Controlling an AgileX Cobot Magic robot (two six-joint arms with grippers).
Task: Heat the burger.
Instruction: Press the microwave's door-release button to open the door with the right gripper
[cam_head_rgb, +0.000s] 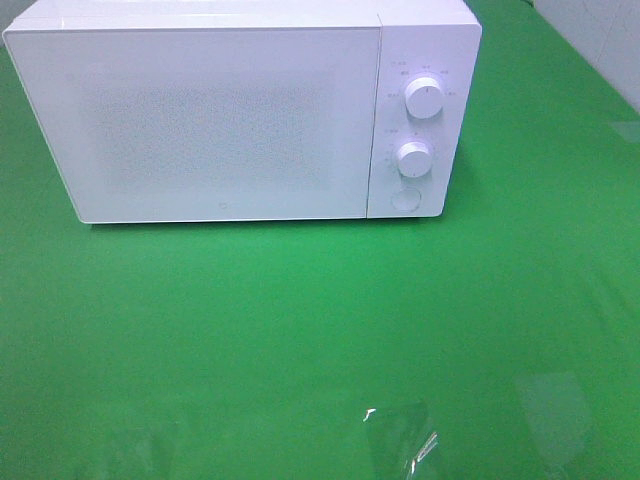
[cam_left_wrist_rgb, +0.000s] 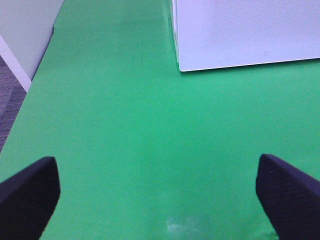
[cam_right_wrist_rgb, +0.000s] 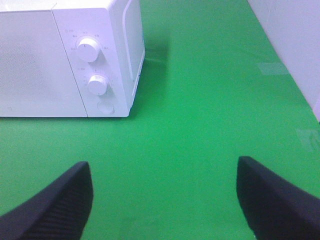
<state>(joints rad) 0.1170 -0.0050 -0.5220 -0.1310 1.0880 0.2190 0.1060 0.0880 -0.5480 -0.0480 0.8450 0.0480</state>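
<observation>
Plainly, both grippers stand wide open and hold nothing. The left gripper (cam_left_wrist_rgb: 160, 200) hovers over the green cloth (cam_left_wrist_rgb: 125, 125) in front of the white microwave (cam_head_rgb: 220, 120), and the right gripper (cam_right_wrist_rgb: 165, 200) faces its control panel (cam_right_wrist_rgb: 95, 65). The microwave door is shut. Where the burger is I cannot tell, as no view shows it

Left fingers (cam_left_wrist_rgb: 30, 197) and right fingers (cam_right_wrist_rgb: 272, 200) are black, textured.

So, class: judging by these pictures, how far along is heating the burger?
Done: cannot tell; the white box-shaped microwave is shut, no burger in view. In hand: nothing; left gripper and right gripper hang open, empty. Left: possibly everything.
</observation>
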